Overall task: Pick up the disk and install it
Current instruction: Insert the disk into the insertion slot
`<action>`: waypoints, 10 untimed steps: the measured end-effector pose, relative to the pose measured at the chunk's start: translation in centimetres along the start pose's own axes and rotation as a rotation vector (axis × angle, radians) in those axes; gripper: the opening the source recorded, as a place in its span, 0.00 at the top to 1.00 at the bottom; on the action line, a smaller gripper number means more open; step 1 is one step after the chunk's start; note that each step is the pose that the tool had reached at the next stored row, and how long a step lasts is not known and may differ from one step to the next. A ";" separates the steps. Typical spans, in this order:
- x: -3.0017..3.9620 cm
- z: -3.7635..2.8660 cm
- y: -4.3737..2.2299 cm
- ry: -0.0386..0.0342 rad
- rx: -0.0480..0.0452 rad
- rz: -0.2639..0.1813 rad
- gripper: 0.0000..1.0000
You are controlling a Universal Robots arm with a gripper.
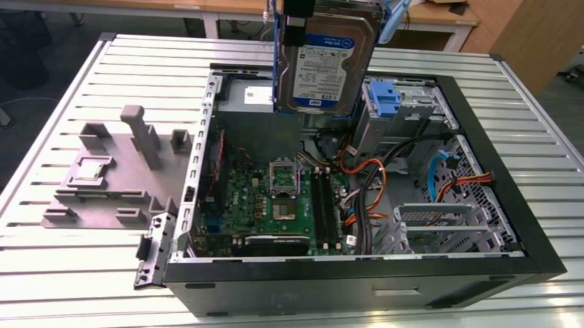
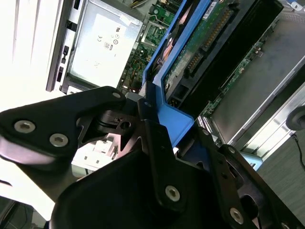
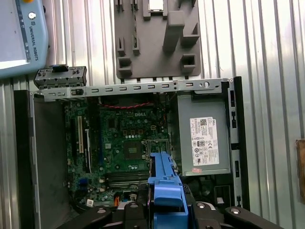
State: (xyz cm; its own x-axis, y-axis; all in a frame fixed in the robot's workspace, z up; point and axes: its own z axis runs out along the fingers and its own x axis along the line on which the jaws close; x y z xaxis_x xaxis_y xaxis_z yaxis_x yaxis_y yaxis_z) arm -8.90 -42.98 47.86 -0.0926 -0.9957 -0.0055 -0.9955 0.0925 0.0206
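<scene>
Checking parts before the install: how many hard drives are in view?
1. The disk hangs in the gripper above the open computer case, its label facing the exterior view. The drive bays may hide another.

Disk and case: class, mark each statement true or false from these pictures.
1. The disk hangs above the open case. True.
2. The disk lies flat on the table. False: the tool holds it upright in the air, clamped at its blue rail.
3. A grey holder sits on the table at the exterior view's left of the case. True.
4. The case is closed. False: it is open, and its motherboard shows.
</scene>
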 end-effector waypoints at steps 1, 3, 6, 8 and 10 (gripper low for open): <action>0.00 0.00 0.00 0.0001 0.0000 0.000 0.63; 0.16 -0.01 -0.02 0.0007 0.0000 0.000 0.63; 0.57 0.01 -0.06 0.0009 0.0001 0.000 0.63; 0.85 0.03 -0.08 0.0013 0.0002 0.000 0.63; 1.01 0.03 -0.10 0.0020 0.0002 0.000 0.63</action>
State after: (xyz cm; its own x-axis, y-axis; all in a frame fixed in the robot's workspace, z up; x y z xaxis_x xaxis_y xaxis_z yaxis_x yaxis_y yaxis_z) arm -8.90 -43.99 47.83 -0.0925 -0.9957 -0.0036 -0.9955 0.0925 0.0204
